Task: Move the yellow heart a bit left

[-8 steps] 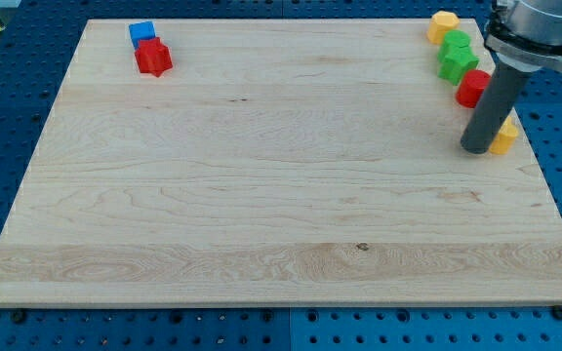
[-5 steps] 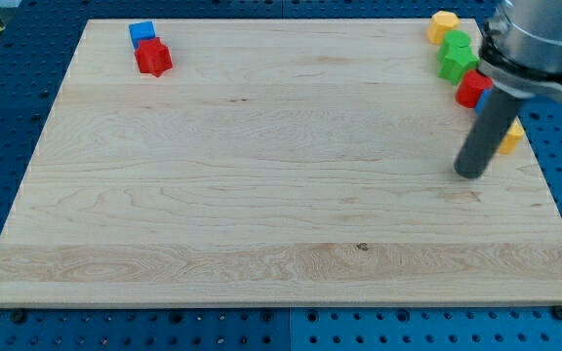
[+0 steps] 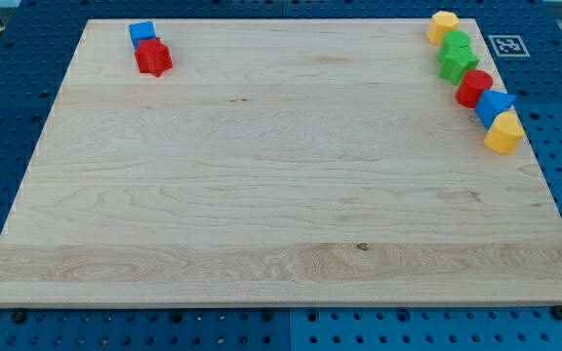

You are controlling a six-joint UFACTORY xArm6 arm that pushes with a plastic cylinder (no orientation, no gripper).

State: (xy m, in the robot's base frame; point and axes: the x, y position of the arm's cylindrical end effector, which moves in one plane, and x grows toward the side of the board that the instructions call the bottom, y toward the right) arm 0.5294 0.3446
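My tip and the rod are not in this view. A yellow block (image 3: 503,132) lies at the board's right edge, just below a blue triangular block (image 3: 493,103). A second yellow block (image 3: 444,23) lies at the top right corner. I cannot tell which of the two is heart-shaped. Both rest flat on the wooden board (image 3: 281,195).
Between the two yellow blocks runs a tight chain: two green blocks (image 3: 455,57), a red round block (image 3: 473,88) and the blue triangle. At the top left, a blue cube (image 3: 142,32) touches a red block (image 3: 152,58). A blue pegboard surrounds the board.
The rod stood just left of the lower yellow block, moved down and left, then left the view. The blocks have not visibly shifted.
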